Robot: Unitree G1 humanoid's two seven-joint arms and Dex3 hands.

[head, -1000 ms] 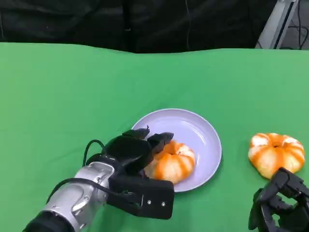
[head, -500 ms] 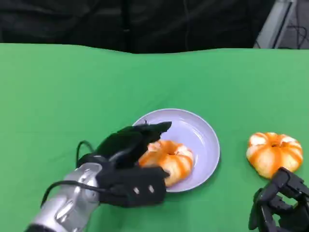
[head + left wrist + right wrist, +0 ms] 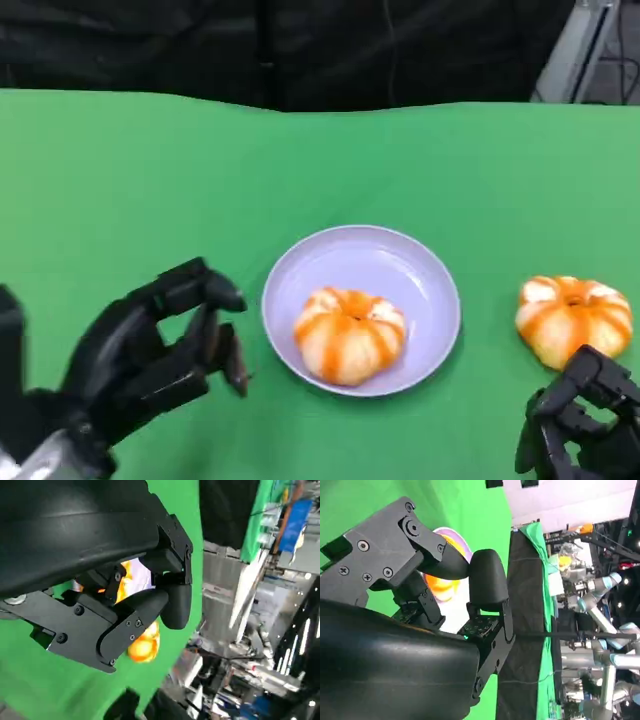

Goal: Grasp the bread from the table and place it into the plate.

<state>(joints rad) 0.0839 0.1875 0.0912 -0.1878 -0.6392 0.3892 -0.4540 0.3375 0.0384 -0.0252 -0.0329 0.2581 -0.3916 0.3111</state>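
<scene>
Two breads on show here: one bread (image 3: 350,335) sits inside the lilac plate (image 3: 400,262), a bit toward the plate's near-left side, and a second bread (image 3: 573,318) lies on the green bench (image 3: 150,190) off to the right, well apart from the plate. The left hand (image 3: 150,350) is at the lower left, just beside the plate's left rim, not touching it. Its fingers (image 3: 190,285) are drawing together, nearly closed, and loosely curved, tips pointing toward the plate, nothing in them. The right hand (image 3: 580,425) is low at the bottom right, right in front of the second bread; its fingers look curled in with nothing held, but how tight I can't really tell. Nothing sits between the left hand and the plate. Dark curtain behind the bench edge.
</scene>
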